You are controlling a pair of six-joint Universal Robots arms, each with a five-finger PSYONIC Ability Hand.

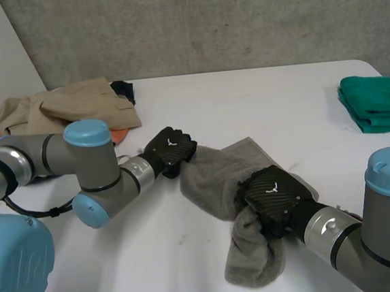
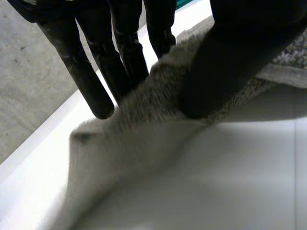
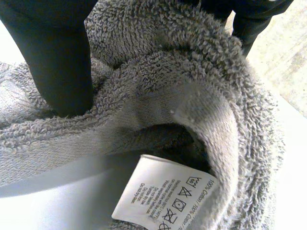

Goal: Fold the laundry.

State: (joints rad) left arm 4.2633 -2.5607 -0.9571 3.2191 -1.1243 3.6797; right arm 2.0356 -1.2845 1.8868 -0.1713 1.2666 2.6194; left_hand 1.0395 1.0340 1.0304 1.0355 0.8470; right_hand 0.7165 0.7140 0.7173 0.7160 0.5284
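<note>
A grey towel (image 1: 218, 175) lies crumpled in the middle of the white table (image 1: 259, 99). My left hand (image 1: 170, 148) is at its far left corner. In the left wrist view the fingers (image 2: 98, 76) and thumb (image 2: 225, 62) pinch the towel's edge (image 2: 153, 100) between them. My right hand (image 1: 273, 197) is on the towel's near right end, where the cloth bunches and trails toward the table's front (image 1: 253, 253). In the right wrist view the thumb (image 3: 60, 62) presses into the towel (image 3: 158, 72), which curls over the fingers. A white care label (image 3: 165, 196) hangs under the fold.
A tan garment (image 1: 68, 106) lies heaped at the back left, with something black (image 1: 124, 90) and something orange (image 1: 117, 135) beside it. A folded green cloth (image 1: 377, 103) sits at the right edge. A concrete wall stands behind the table.
</note>
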